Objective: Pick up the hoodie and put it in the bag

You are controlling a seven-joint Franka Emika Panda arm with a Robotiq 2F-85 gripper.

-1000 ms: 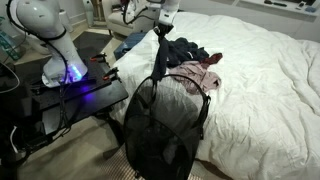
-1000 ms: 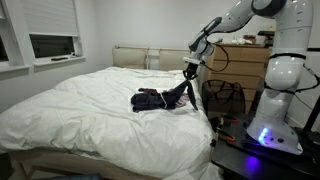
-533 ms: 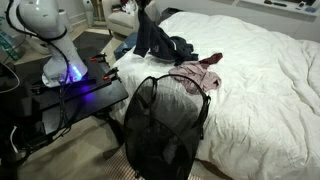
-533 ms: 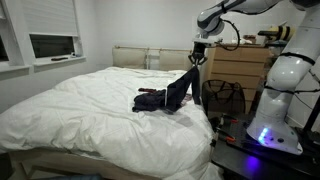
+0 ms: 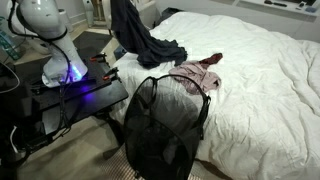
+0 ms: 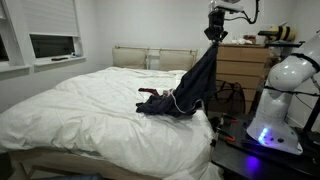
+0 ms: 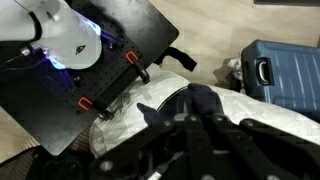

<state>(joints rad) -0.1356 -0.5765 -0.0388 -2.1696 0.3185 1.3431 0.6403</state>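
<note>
The hoodie (image 6: 196, 85) is a dark navy garment hanging stretched from my gripper (image 6: 215, 31), its lower end still resting on the white bed (image 6: 90, 105). It also shows in an exterior view (image 5: 137, 38), where the gripper is above the frame. The gripper (image 7: 200, 120) is shut on the hoodie's fabric (image 7: 200, 100) in the wrist view. The bag (image 5: 165, 125) is a tall black mesh bag standing upright beside the bed, below and in front of the hanging hoodie; in an exterior view it stands behind the hoodie (image 6: 226, 97).
A pink-beige garment (image 5: 197, 73) lies on the bed next to the bag's rim. The robot base with blue light (image 5: 70, 72) sits on a black table (image 5: 60, 100). A blue suitcase (image 7: 283, 75) stands on the floor. A wooden dresser (image 6: 240, 65) stands behind.
My gripper has risen high with the hoodie, pulling most of the garment up off the bed into a long hanging drape. The bag and pink garment have not moved.
</note>
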